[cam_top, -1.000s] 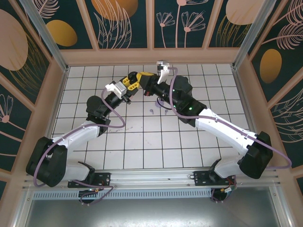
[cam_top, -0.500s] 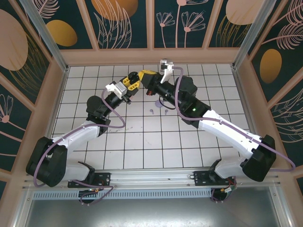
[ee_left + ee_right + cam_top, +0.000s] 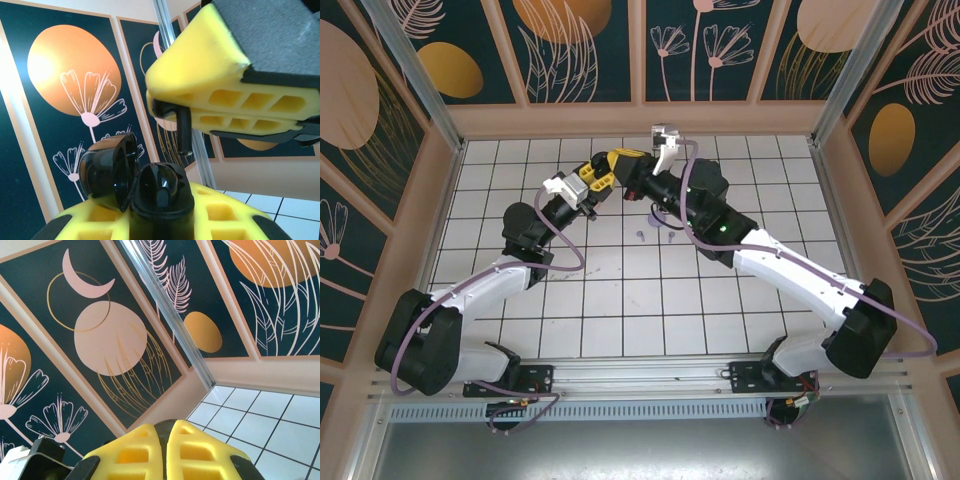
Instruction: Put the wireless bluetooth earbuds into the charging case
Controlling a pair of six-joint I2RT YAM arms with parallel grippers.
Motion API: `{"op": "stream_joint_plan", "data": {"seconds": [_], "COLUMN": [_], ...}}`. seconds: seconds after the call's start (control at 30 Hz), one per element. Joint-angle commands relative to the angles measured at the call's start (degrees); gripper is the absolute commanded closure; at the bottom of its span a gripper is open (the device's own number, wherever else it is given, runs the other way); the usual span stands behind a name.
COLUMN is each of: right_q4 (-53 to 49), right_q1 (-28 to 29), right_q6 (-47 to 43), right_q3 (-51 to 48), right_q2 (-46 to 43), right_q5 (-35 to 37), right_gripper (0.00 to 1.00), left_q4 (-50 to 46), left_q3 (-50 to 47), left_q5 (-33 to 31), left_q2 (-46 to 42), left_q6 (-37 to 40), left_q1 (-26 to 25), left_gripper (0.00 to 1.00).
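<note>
Black earbud (image 3: pixel 184 131) in R hand (image 3: pixel 156 100), above case (image 3: pixel 160 196)

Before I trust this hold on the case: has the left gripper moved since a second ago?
No. In the top view the left gripper sits against the same floor tiles as before.

Left arm (image 3: pixel 485 280) and right arm (image 3: pixel 790 272): white links, black joints, lilac cables, white wrist cameras; yellow ribbed jaws, black-backed.
</note>
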Motion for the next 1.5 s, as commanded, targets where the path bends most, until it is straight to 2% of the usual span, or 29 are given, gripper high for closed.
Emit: {"op": "stream_joint_plan", "data": {"seconds": [0.0, 0.43, 1.0, 1.23, 1.33, 1.47], "right_q4": [2.7, 0.2, -1.8, -3.8, -7.3, -9.7], "right_q1": [0.4, 0.2, -0.4, -0.5, -0.5, -0.6], "right_q6": [-0.3, 0.6, 0.2, -0.8, -2.2, -2.4], "right_q3": [2.4, 1.1, -1.5, 0.6, 3.2, 5.8], "right_q2": [0.8, 1.1, -0.9, 1.1, 2.5, 2.8], "right_q5": [-1.6, -1.9, 1.1, -0.5, -2.1, -1.6], "right_gripper": [0.94, 0.94, 0.94, 0.94, 0.88, 0.60], "left_q4": [1.2, 0.9, 0.4, 0.0, -1.2, -2.4], "left_q3": [0.0, 0.1, 0.0, 0.1, 0.6, 1.1], "left_q5": [1.0, 0.6, 1.3, 2.4, 2.6, 2.9], "left_q2": [-0.8, -1.5, -1.9, -2.3, -2.4, -2.0], "left_q6": [0.2, 0.7, 1.0, 0.8, 0.9, 0.2], "left_q1": [-0.4, -0.5, -0.5, -0.5, -0.5, -0.6], "left_gripper": [1.00, 1.00, 1.00, 1.00, 1.00, 1.00]}}
